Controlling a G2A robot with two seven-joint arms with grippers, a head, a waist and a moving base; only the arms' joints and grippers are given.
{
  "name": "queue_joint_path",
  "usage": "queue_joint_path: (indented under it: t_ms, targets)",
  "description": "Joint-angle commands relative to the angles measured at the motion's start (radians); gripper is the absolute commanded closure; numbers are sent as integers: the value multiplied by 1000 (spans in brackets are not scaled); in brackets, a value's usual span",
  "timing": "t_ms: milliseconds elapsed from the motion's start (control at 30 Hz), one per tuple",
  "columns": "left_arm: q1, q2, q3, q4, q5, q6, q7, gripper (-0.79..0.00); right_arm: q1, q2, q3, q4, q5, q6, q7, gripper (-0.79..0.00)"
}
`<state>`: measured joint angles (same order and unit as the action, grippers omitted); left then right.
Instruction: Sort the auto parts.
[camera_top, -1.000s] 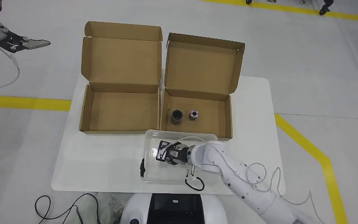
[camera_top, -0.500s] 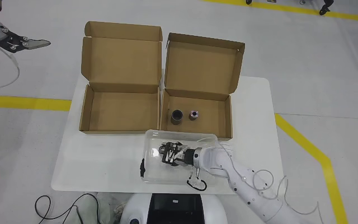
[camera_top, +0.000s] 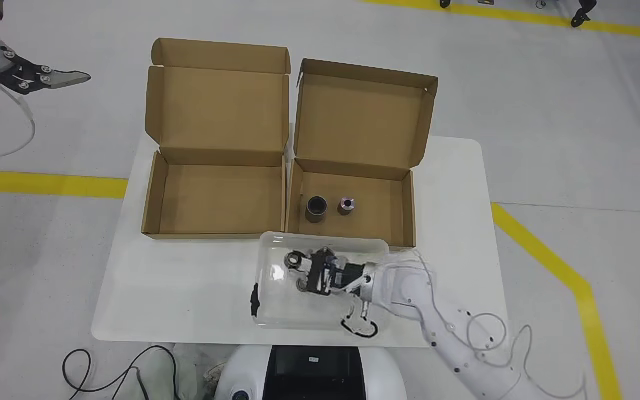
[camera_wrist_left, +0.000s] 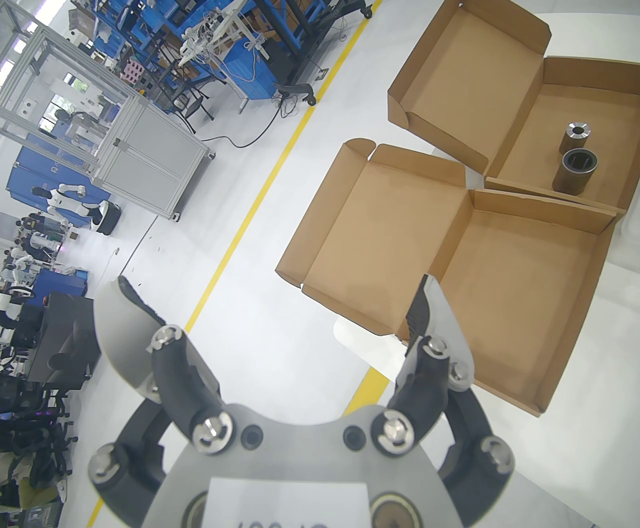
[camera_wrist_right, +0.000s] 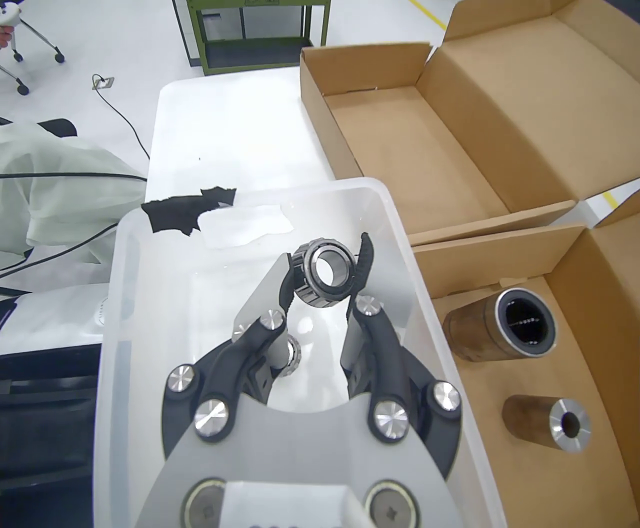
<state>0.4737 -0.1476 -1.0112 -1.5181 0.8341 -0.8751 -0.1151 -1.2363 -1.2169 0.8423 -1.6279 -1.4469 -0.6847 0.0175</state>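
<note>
Between the fingers of my right gripper (camera_wrist_right: 327, 256) sits a tapered roller bearing (camera_wrist_right: 324, 279), held well above the floor of the clear plastic bin (camera_wrist_right: 400, 225). In the top view this bearing (camera_top: 296, 262) hangs over the bin (camera_top: 270, 240) at the table's front edge. A second small bearing piece (camera_wrist_right: 291, 352) lies in the bin under the gripper. The right cardboard box (camera_top: 400, 215) holds a dark sleeve (camera_top: 317, 208) and a smaller bushing (camera_top: 346, 204). The left box (camera_top: 215, 198) has nothing inside. My left gripper (camera_wrist_left: 272, 287) is open, off the table's far left over the floor.
Both boxes have their lids folded back at the table's far side. Black tape (camera_wrist_right: 187, 210) and a white label patch sit on the bin's left end. Bare white table (camera_top: 450, 200) lies right of the boxes. A yellow floor line (camera_top: 60, 184) runs past the table.
My right gripper has risen inside the bin with the bearing in it. The second bearing piece on the bin floor has come into sight. The left arm has not moved.
</note>
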Motion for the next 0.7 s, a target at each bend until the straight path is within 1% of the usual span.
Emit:
queue_joint_path:
  t_ms: [0,100,667]
  targets:
    - [0,0,0,0,0,0,0,-785,1,2,8,-10,-3,-2,-20,0]
    - [0,0,0,0,0,0,0,-785,3,4,17,-22,-7,-7,-47,0]
    - [0,0,0,0,0,0,0,-785,51,1,31,-134,-4,4,-61,0]
